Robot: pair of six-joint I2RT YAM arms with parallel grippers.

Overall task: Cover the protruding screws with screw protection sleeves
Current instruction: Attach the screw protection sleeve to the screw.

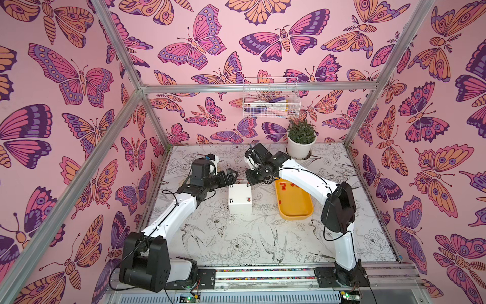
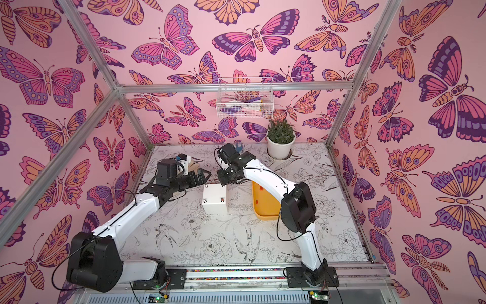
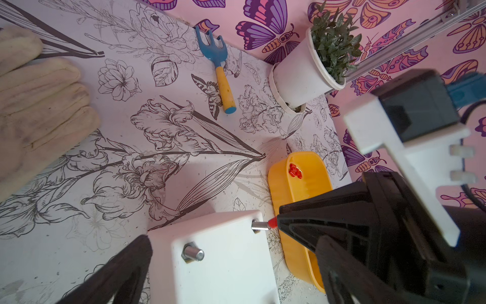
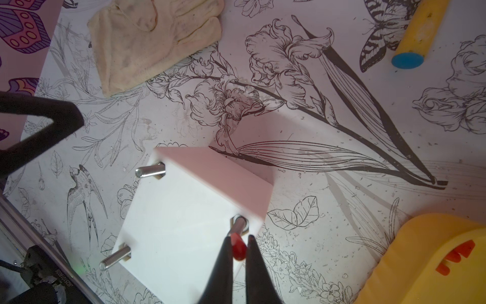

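table [image 1: 200, 244]: floral line-art print | walls [image 1: 236, 65]: pink butterfly paper | frame [image 1: 257, 87]: aluminium

Pink walls [image 1: 210, 39] all round carry purple, magenta and orange butterflies. The white surface [image 1: 236, 237] is printed with black line-drawn flowers and swallows. Mid-frame in a top view, a plain white cube-like box [image 1: 239, 200] bears silvery metal studs [image 4: 150, 171]. Right of it, tiny red rubbery sleeves [image 3: 295, 171] dot a yellow oval plastic tray [image 1: 297, 208].

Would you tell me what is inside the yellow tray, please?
Red sleeves lie in the tray: a cluster at its far end, one stray by a wall. The right arm covers part of it in both top views, so more may be hidden.
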